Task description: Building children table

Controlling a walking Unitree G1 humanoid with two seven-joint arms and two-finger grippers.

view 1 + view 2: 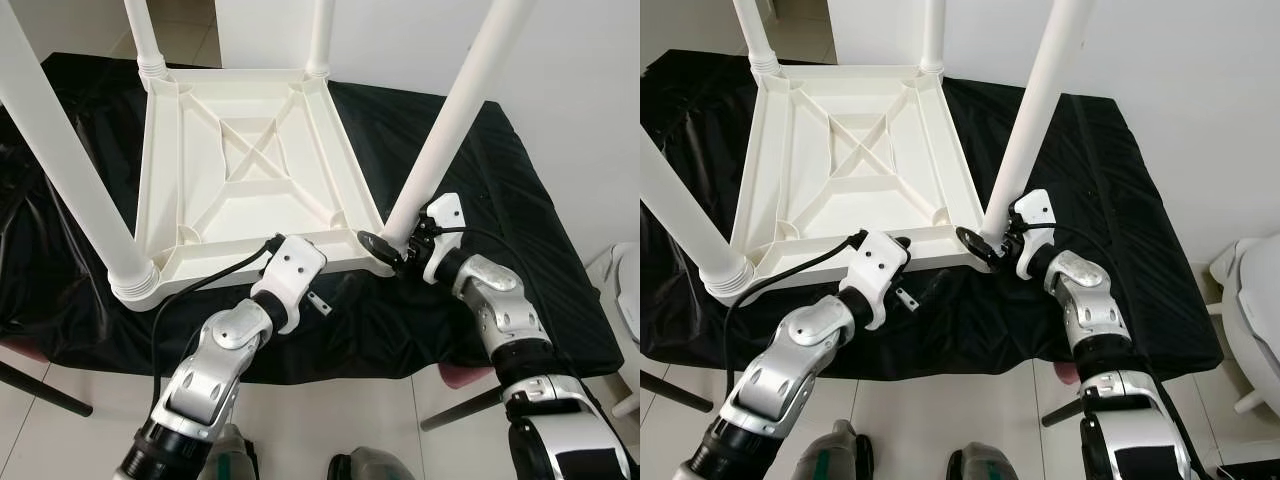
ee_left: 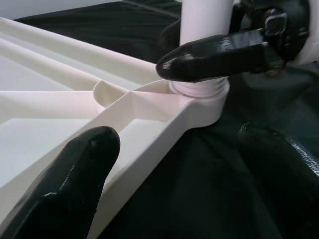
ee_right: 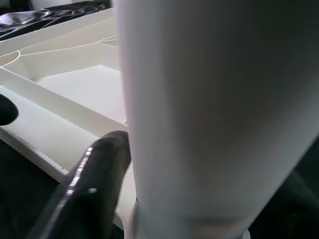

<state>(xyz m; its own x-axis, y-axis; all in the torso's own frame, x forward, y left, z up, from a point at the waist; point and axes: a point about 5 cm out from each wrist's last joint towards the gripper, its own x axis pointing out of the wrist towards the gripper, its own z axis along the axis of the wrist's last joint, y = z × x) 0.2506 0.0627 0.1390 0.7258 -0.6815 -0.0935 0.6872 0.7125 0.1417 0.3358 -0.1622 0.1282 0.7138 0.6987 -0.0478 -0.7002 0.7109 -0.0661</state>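
- Left claw (image 1: 322, 262): fingers spread, straddling the near rim of the upturned table top (image 1: 250, 165).
- Right claw (image 1: 392, 247): pinching the near-right leg (image 1: 450, 110) at its socket.
- Table: upside down on the black-draped desk (image 1: 520, 200); likely light, stiff, smooth plastic, so best gripped low.

Left pincer (image 2: 164, 184) open astride white tabletop rim (image 2: 164, 124); right pincer fingers (image 2: 214, 55) clasp leg (image 2: 205, 22) base.
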